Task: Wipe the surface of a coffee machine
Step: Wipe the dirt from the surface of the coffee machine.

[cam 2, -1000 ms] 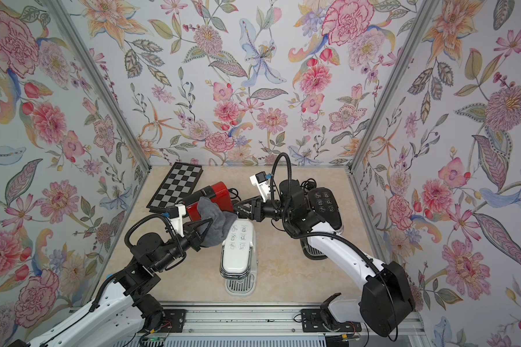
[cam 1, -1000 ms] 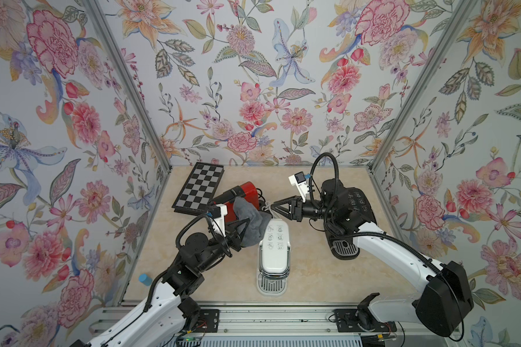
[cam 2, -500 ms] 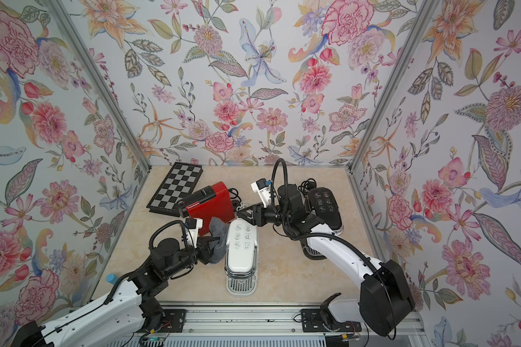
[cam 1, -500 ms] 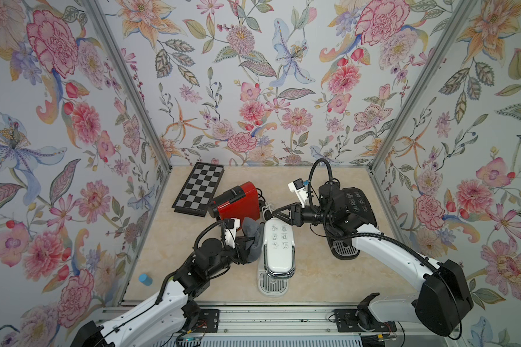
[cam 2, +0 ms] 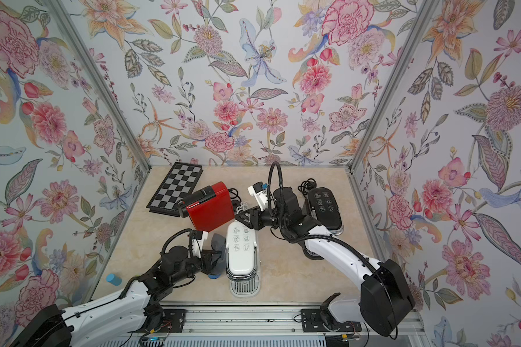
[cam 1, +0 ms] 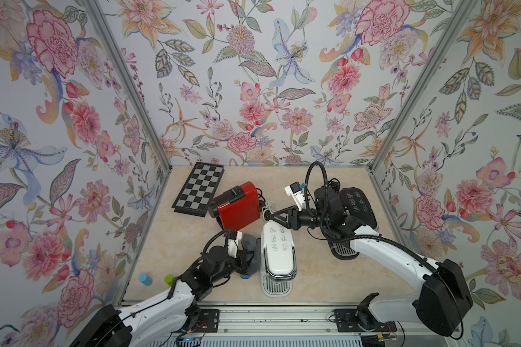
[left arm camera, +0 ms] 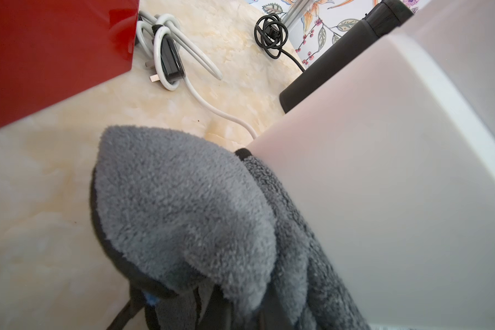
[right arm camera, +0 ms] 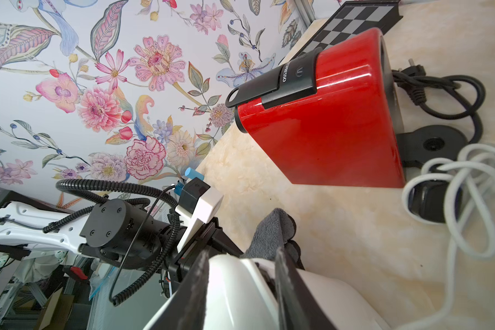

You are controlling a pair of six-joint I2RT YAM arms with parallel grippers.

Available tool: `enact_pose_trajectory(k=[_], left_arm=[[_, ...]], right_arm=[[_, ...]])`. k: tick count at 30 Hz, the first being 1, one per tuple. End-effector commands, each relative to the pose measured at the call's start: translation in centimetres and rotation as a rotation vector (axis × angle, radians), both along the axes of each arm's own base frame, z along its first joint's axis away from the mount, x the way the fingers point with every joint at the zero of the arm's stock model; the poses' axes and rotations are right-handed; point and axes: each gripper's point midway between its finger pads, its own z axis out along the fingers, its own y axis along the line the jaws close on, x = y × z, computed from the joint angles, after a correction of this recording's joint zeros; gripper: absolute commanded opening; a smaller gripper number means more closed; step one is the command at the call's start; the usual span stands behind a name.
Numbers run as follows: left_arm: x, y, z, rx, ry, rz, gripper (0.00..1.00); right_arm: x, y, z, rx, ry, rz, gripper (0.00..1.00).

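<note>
Fingers (right arm camera: 196, 288) of the right gripper (right arm camera: 242, 253) hover over the rounded rear end of the white coffee machine (right arm camera: 240, 291), part open, holding nothing. In both top views this gripper (cam 1: 272, 217) sits near the centre, at the upper end of the white coffee machine (cam 1: 278, 252), which stands upright in the lower middle of the frame on the marbled tabletop (cam 1: 313, 270), its drip grille toward the bottom edge.

The left gripper (cam 1: 248, 260) is clenched on a grey cloth (cam 1: 251, 241). Its fingers are buried in the fabric and cannot be made out singly. The cloth (left arm camera: 183, 200) is bunched and pressed against the left-hand side wall of the white machine (left arm camera: 383, 185), low down near the tabletop.

A red coffee machine (cam 1: 239, 207) stands above and left of the white one, close to it but apart, with a chessboard (cam 1: 199, 189) lying flat further toward the upper left. A black coffee machine (cam 1: 358, 204) stands to the right, partly behind the right arm. A coiled white cable (left arm camera: 166, 43) lies on the tabletop between the red and white machines, and a black cable (left arm camera: 270, 31) is coiled near the back wall. A blue cylinder (cam 1: 145, 279) and a green one (cam 1: 169, 279) are at the lower left, beside the side wall.
</note>
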Motion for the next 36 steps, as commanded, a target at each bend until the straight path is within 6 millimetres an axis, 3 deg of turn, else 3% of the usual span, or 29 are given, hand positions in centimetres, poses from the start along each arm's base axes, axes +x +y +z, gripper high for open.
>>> enact_pose_trajectory(k=[1,5,9,13,17,22,25,30,36], left_arm=[[-2.6,-3.0,2.7,-0.141,-0.014,-0.196,0.0],[-4.1,-3.8,1.4,-0.106,0.048,-0.284,0.0],[-3.9,-3.3,0.4,-0.065,0.061,-0.237,0.0],[-2.9,-2.8,0.6,-0.069,0.044,-0.176,0.0],[-2.4,-3.5,1.0,-0.068,0.031,-0.186,0.0],[-1.3,-4.5,0.5,-0.04,0.032,-0.187,0.0],[-0.7,-5.2,0.7,-0.06,0.032,-0.188,0.0],[-0.2,-6.1,1.2,-0.072,0.026,-0.198,0.0],[0.2,-6.0,1.9,-0.076,0.009,-0.183,0.0]], right_arm=[[-1.0,0.4,-2.2,-0.054,0.04,0.026,0.4],[-1.2,0.8,-2.1,-0.054,0.04,0.039,0.4],[-1.4,0.3,-1.7,-0.051,0.026,0.027,0.4],[-2.5,-1.1,0.0,-0.056,-0.012,0.03,0.4],[-4.7,-4.0,-0.5,-0.179,-0.027,-0.008,0.4],[-4.6,-11.5,-3.7,-0.311,0.072,-0.303,0.41],[-5.3,-14.3,-6.4,-0.32,0.199,-0.409,0.39],[-8.3,-14.5,-10.7,-0.35,0.342,-0.379,0.29],[-11.9,-12.7,-13.2,-0.313,0.427,-0.281,0.11]])
